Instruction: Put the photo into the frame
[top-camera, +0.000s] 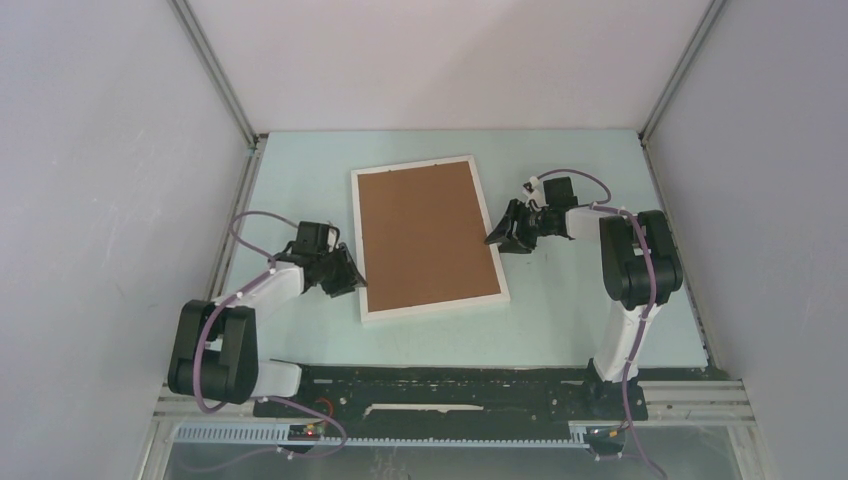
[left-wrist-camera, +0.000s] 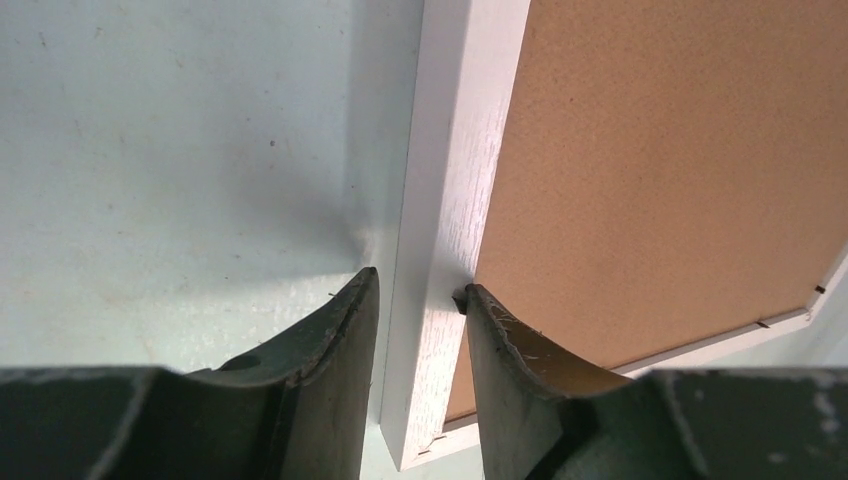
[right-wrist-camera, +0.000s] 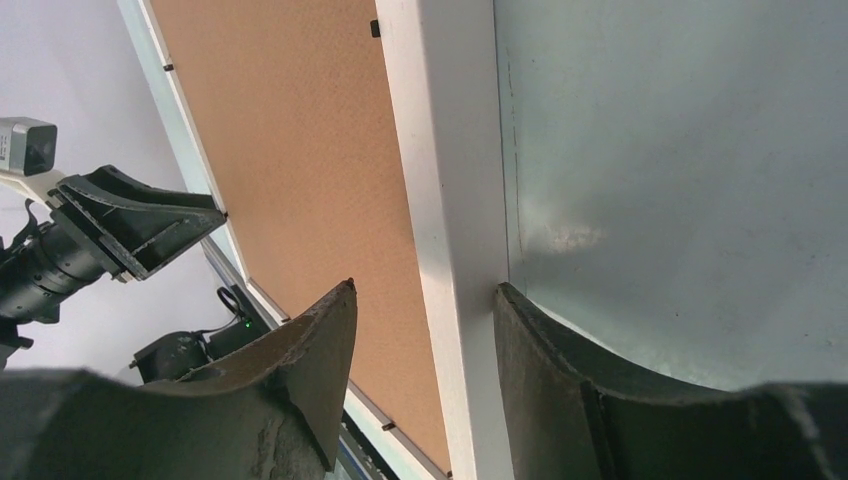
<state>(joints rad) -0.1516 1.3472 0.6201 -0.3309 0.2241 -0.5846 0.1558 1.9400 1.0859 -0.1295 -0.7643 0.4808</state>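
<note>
One pale green table (top-camera: 560, 330), walled at left, right and back, with bare surface on every side of centre. At centre, flat and face down, turned slightly off square: the frame (top-camera: 435, 307), thin white rails around a brown backing board (top-camera: 425, 235). Whole outline in the top view only.

At its left edge, the left gripper (top-camera: 350, 275). From its wrist: narrow, fingers (left-wrist-camera: 350, 320) close on both sides of the rail, true pinch or mere closeness unclear.

At its right edge, the right gripper (top-camera: 497, 235). From its wrist: wider, one finger (right-wrist-camera: 540, 340) against the rail's outer side, the other apart from the rail, over the board.
</note>
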